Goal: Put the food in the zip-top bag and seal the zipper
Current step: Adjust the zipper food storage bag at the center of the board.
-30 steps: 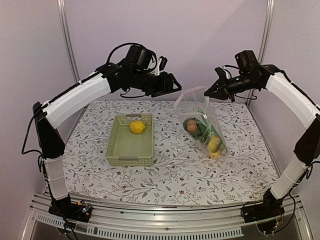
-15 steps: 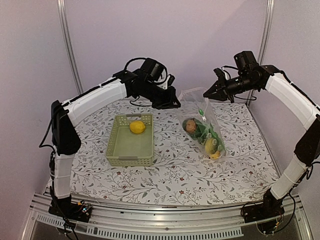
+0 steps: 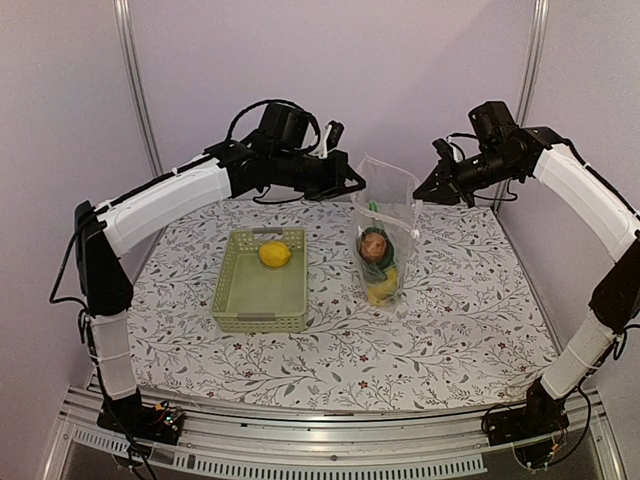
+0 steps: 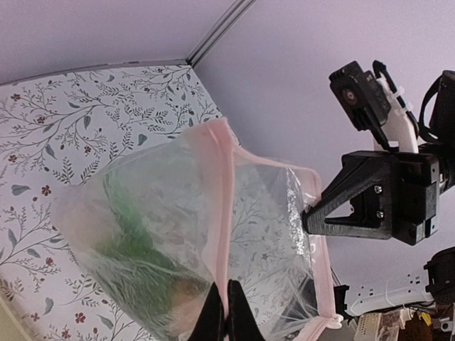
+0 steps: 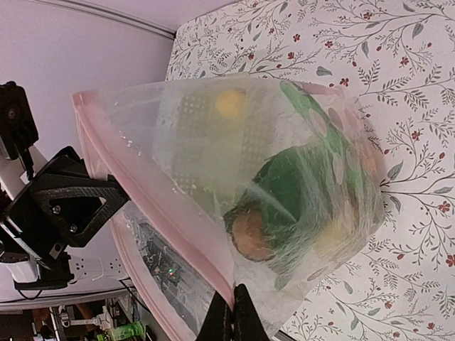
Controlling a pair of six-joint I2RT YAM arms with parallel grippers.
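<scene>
A robotics lab test cell rather than a home: robot arms (image 3: 170, 195) bolted to an aluminium rail (image 3: 330, 425) at a table (image 3: 450, 330) (floral-patterned cover), enclosed by plain pale panels (image 3: 400, 70) and metal posts (image 3: 135, 90). Beyond sit a white power strip (image 4: 384, 302) and possibly bench clutter, which is too blurred to name.

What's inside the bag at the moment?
Inside the zip-top bag: a reddish-brown round piece, leafy green and a yellow piece at the bottom. Anything behind those is hidden by the greens and crinkled plastic.
</scene>
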